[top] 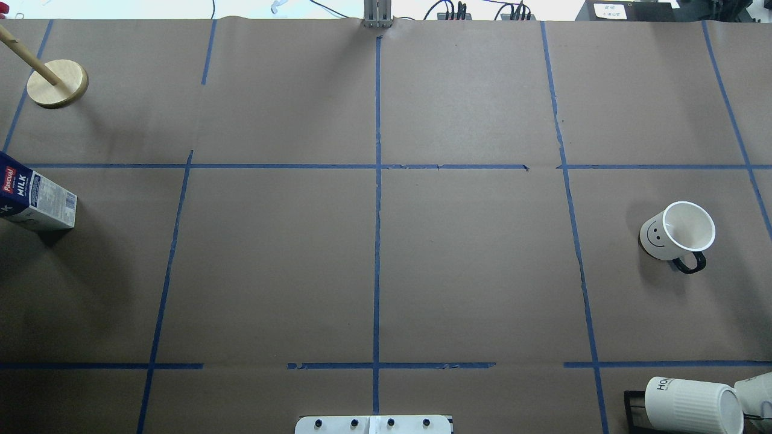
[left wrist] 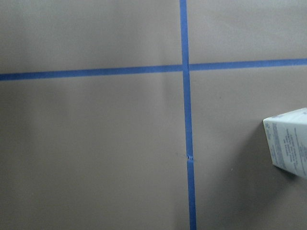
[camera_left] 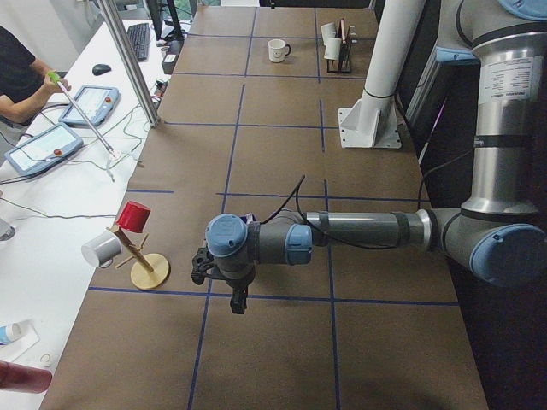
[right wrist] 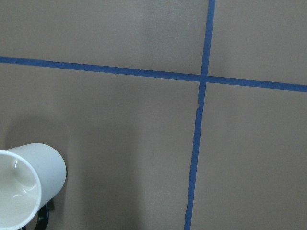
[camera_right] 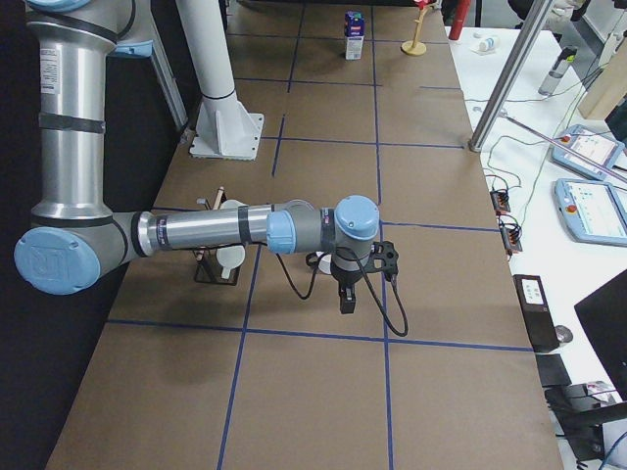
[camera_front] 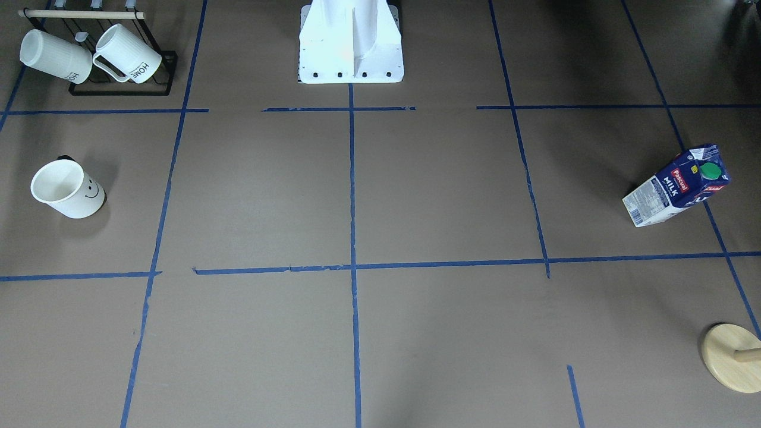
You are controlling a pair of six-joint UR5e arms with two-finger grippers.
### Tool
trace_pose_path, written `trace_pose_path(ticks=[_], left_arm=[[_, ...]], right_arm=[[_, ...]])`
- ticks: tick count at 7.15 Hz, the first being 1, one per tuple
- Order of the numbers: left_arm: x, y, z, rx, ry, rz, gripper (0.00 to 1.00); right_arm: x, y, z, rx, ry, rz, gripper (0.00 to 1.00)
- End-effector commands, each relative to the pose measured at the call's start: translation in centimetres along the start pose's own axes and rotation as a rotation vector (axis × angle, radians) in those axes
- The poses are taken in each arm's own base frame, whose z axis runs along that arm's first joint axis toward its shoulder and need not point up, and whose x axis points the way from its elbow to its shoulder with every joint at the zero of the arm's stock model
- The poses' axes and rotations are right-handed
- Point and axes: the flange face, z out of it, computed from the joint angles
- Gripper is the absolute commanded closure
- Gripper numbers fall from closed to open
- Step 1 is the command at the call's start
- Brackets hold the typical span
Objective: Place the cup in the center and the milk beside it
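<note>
On milk "Pascual MILK"; mugs "HOME"

The white smiley-face ceramic cup stands on the brown paper-covered table at the robot's right, the dark blue milk carton at its left edge, both well apart from the blue tape crossing at the center. A wooden peg stand sits beyond the carton; a black wire rack holding two ribbed white mugs sits nearer the robot than the cup.
</note>
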Motion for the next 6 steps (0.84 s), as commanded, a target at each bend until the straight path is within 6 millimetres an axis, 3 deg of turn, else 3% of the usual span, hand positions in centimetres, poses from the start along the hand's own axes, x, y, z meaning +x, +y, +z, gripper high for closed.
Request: trace_pose_path(ticks=[1,4,6], left_arm=[[-0.3,1.1,0.6,0.018,-0.006,0.09,0.0],[-0.6,1.4,1.0,0.014,-0.007,0.088,0.0],[-0.8,1.6,1.0,0.013,-0.013,0.087,0.0]], right_arm=[[-0.1,0.0,-0.1,0.004,-0.002,-0.003,0.0],[-1.3,-0.2,-1.2,0.027,-0.001,-0.026,0.0],[-0.9,0.2,-0.8,0.019,-0.002,-0.019,0.0]])
